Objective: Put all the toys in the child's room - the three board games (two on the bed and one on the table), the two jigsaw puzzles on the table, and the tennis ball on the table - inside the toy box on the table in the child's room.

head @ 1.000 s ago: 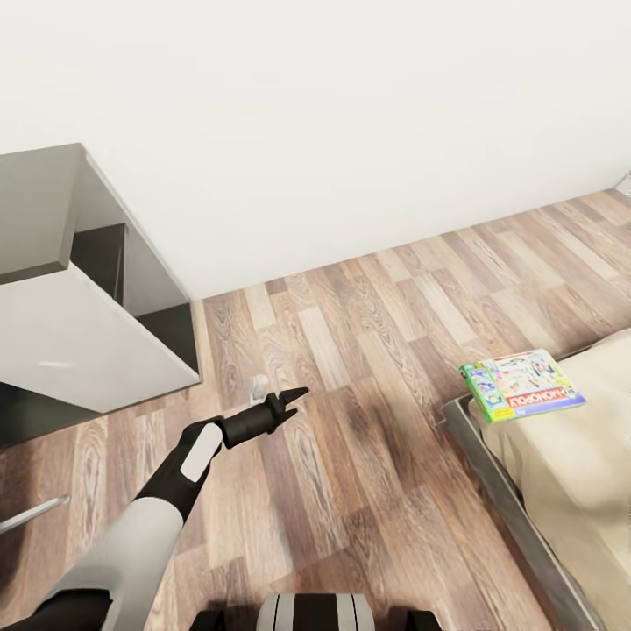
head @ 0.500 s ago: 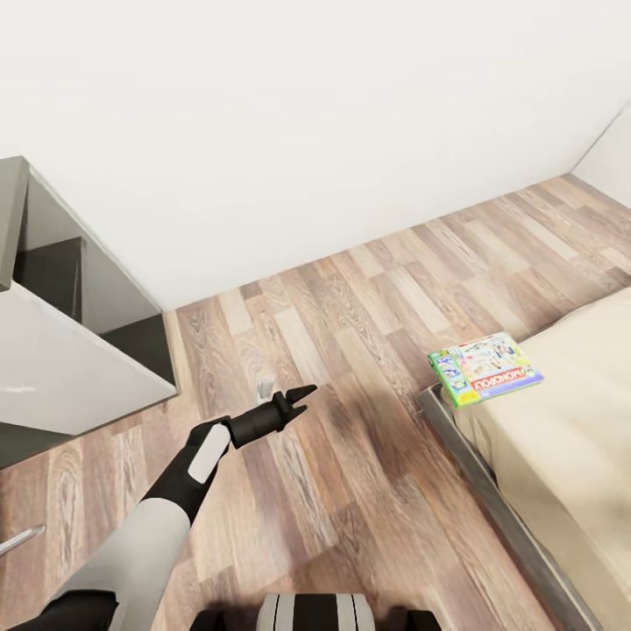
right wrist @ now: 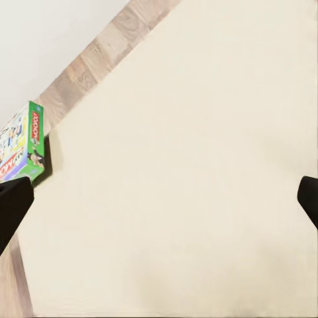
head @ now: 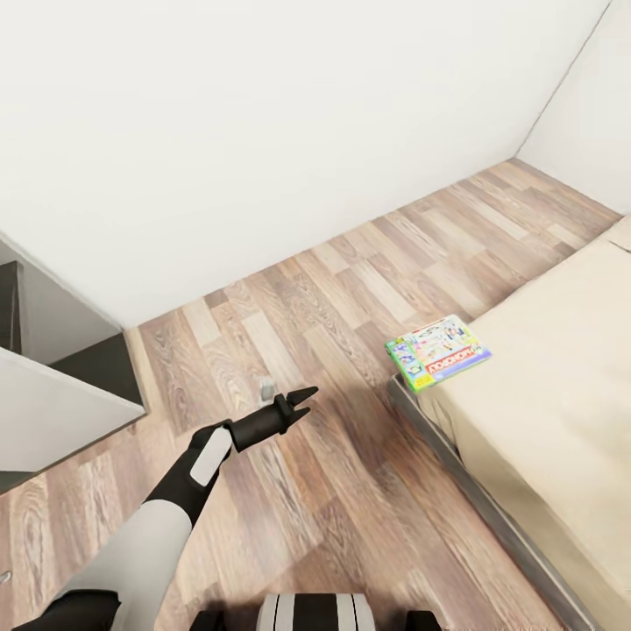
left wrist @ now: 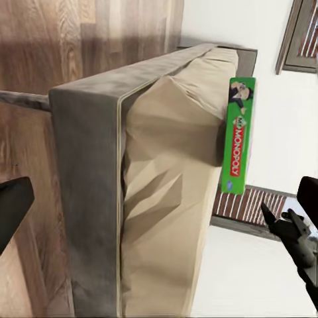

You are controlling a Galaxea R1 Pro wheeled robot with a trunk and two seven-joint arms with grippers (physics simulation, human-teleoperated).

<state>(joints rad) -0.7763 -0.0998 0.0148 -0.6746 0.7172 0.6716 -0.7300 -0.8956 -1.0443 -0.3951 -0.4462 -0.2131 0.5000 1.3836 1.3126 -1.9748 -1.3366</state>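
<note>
One flat green-edged board game [head: 437, 350] on beige mattress corner [head: 543, 386] – left gripper [head: 298, 401] over wood planks, jaw gap unclear

White walls [head: 263, 131] meet in a corner — wood-plank floor [head: 350, 298] below, evenly lit.

Left arm reaches forward, its gripper [head: 296, 403] fingers spread apart; right gripper's fingers likewise parted
</note>
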